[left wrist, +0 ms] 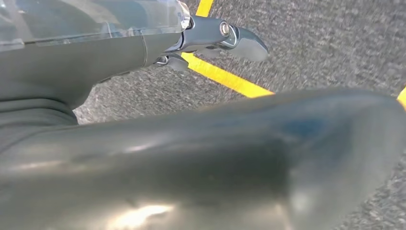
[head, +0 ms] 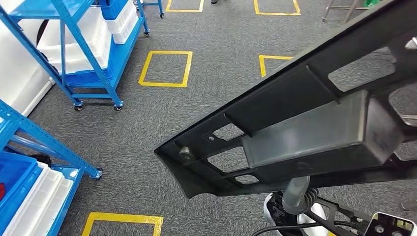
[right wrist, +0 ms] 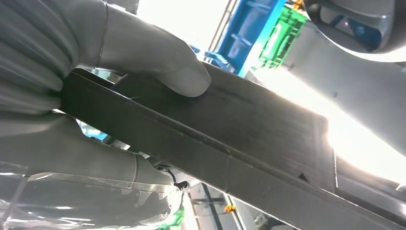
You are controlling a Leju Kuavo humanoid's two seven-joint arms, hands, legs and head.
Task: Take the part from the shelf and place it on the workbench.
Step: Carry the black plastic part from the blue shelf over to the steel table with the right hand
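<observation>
Long black plastic part (head: 295,123) is up in the air close under the head cam, running diagonally from lower-centre to upper right, w/ cut-out openings and a boxy grey section near its middle; grey carpet (head: 196,113) w/ yellow floor squares (head: 165,69) below it. Right hand (right wrist: 72,96) grips the part (right wrist: 230,139): in the right wrist view the thick grey thumb (right wrist: 163,67) presses on one flat face, the other fingers wrap round the opposite side, so the edge of the part is clamped between them. Left hand (left wrist: 143,43): left wrist view has the hand's own dark smooth thumb (left wrist: 215,158) right up against the lens, a metal fingertip (left wrist: 239,40) sticking out over the carpet, apart from the part; can't tell if this hand has hold of anything. Blue shelf racks (head: 88,54) w/ white bins (head: 93,34) stand at left, well apart from the part.
</observation>
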